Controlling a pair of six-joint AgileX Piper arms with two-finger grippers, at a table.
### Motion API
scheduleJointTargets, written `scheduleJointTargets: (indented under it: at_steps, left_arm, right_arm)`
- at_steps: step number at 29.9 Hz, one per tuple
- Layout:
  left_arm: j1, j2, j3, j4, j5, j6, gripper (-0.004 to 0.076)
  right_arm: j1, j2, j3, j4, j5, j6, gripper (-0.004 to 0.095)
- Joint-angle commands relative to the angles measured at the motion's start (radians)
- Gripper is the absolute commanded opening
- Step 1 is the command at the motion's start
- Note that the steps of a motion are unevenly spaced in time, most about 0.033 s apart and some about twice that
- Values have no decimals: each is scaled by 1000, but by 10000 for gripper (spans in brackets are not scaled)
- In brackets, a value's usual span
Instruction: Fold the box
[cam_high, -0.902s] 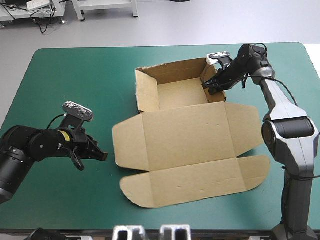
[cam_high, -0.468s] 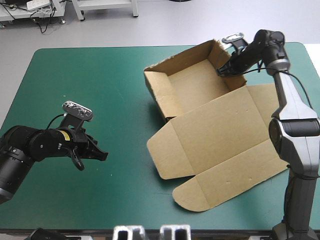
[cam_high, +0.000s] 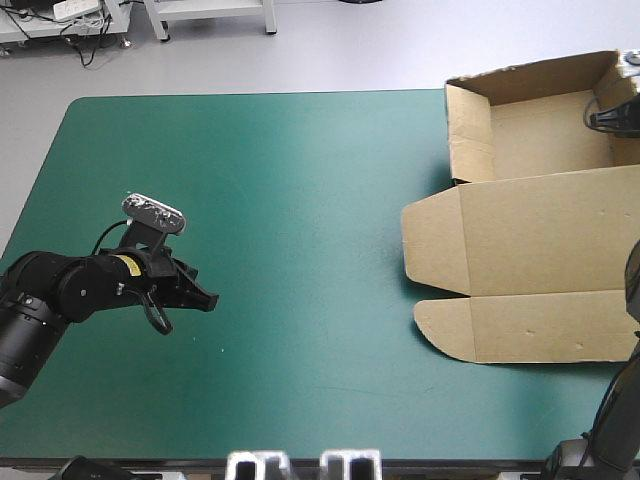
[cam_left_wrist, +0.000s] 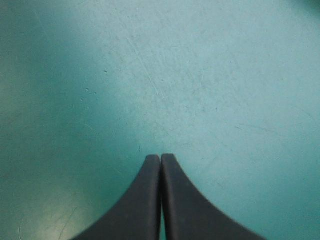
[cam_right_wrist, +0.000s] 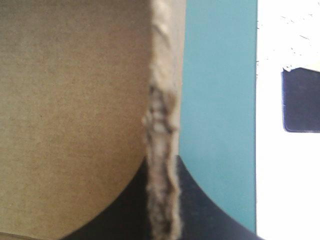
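Open brown box (cam_high: 530, 250) at the table's (cam_high: 300, 180) far right corner, right gripper (cam_right_wrist: 161, 167) clamping its wall; left gripper (cam_left_wrist: 160, 157) pressed closed, empty.

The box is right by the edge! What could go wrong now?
The box sits at the table's far right corner; a tug outward could slide it off.
The right gripper pinches one wall, whose edge looks frayed; it might tear or slip out.
The left gripper is shut and far off, so it can't steady the box.
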Motion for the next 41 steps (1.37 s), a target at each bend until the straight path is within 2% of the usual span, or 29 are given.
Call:
scheduleJointTargets:
  at_steps: [1, 6, 9, 11, 14, 16, 18, 22, 27, 30, 35, 41]
  left_arm:
    - [-3, -17, -20, -14, -77, -6, -8]
    - [-3, -17, -20, -21, -77, -6, -8]
    - [-3, -17, -20, -29, -75, -6, -8]
    - [-3, -17, -20, -31, -73, -6, -8]
    - [-3, -17, -20, -31, -73, -6, -10]
    - [-3, -17, -20, -34, -75, -6, -10]
    - [-3, -17, -20, -38, -77, -6, -10]
    - [-3, -17, -20, -38, -74, -6, -10]
    - [-3, -17, -20, -36, -74, -6, -10]
    - [-3, -17, -20, -36, -66, -12, -10]
    - [-3, -17, -20, -22, -66, -12, -10]
    - [-3, -17, -20, 8, -59, -14, -10]
  right_arm:
    - [-61, -70, -36, 53, -8, 3, -24]
    - [-128, -68, -29, 94, -11, -22, -16]
    - [-149, -68, -1, 149, -10, -76, 88]
    - [-151, -68, 27, 161, -6, -103, 262]
    - [-151, -68, 51, 164, -14, -102, 600]
    - [-151, -68, 51, 148, -21, -85, 740]
    - [-153, -76, 41, 113, -23, -85, 777]
    - [-155, -129, 4, 123, 0, -81, 713]
    - [-148, -232, -26, 321, 11, -86, 547]
    - [-103, -312, -26, 360, 11, -134, 327]
    - [38, -426, 1, 248, 13, -134, -28]
    - [247, -567, 210, 205, 13, -139, -24]
